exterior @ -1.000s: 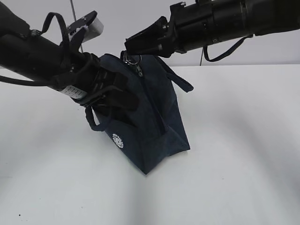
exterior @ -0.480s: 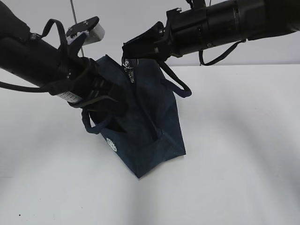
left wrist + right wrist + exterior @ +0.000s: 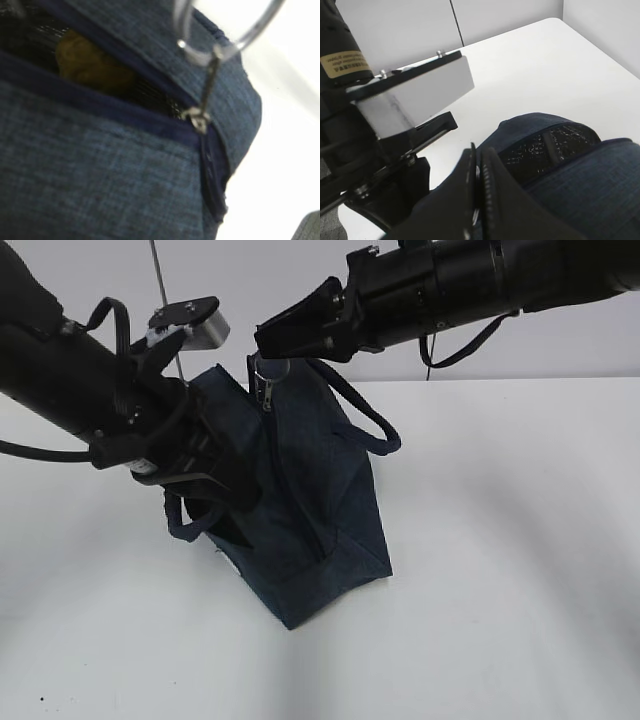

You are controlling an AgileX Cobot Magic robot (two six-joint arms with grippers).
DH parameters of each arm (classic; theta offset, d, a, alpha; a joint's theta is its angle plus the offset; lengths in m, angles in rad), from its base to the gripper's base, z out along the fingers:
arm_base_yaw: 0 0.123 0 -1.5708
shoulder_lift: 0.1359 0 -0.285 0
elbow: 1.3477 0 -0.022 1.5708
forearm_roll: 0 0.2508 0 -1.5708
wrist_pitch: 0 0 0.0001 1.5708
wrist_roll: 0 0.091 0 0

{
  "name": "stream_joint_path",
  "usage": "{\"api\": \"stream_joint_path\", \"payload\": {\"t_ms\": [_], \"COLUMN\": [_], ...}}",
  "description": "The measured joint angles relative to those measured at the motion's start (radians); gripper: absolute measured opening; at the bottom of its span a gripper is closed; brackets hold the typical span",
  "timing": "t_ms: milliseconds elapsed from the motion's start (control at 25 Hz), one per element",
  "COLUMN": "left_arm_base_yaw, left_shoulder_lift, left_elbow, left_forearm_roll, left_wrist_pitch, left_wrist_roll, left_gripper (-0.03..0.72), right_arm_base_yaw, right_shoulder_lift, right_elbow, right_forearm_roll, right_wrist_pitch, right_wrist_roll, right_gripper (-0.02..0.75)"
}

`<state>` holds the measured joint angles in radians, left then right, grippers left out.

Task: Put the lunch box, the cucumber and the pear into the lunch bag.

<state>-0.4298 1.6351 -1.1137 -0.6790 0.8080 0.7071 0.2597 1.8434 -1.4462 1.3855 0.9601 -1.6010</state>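
The lunch bag (image 3: 300, 510) is dark navy woven fabric with darker zipper tape, loop handles, and a metal ring pull (image 3: 262, 370). It stands on the white counter (image 3: 500, 540) left of centre, tilted, its top corner raised toward the far side and its base corner resting at the near side. The zipper line runs lengthwise from the raised top down the bag's near face.

The right gripper (image 3: 262, 343) is clenched on the ring pull at the bag's top. The left gripper (image 3: 235, 495) is closed against the bag's left side fabric.

In the left wrist view, the zipper is partly open; the yellow-orange pear (image 3: 87, 62) lies inside the bag.
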Motion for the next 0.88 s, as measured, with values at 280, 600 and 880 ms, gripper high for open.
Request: {"api": "stream_joint_path", "payload": {"t_ms": [280, 600, 880], "left_arm_base_yaw": [0.001, 0.003, 0.005], "left_shoulder_lift": [0.0, 0.0, 0.001], "left_elbow": [-0.002, -0.002, -0.002], "left_forearm_roll": [0.003, 0.0, -0.055], "left_wrist_pitch": [0.06, 0.093, 0.086], "left_wrist_roll": [0.036, 0.041, 0.042], "left_gripper": [0.006, 0.006, 0.006], "right_arm_base_yaw": [0.0, 0.004, 0.004], "right_shoulder_lift": [0.04, 0.128, 0.211], "right_elbow": [-0.046, -0.161, -0.291], "right_forearm_roll": [-0.008, -0.024, -0.06], "right_wrist_pitch": [0.004, 0.04, 0.07], "right_wrist_roll": [0.002, 0.032, 0.103], "right_gripper": [0.006, 0.006, 0.006]}}
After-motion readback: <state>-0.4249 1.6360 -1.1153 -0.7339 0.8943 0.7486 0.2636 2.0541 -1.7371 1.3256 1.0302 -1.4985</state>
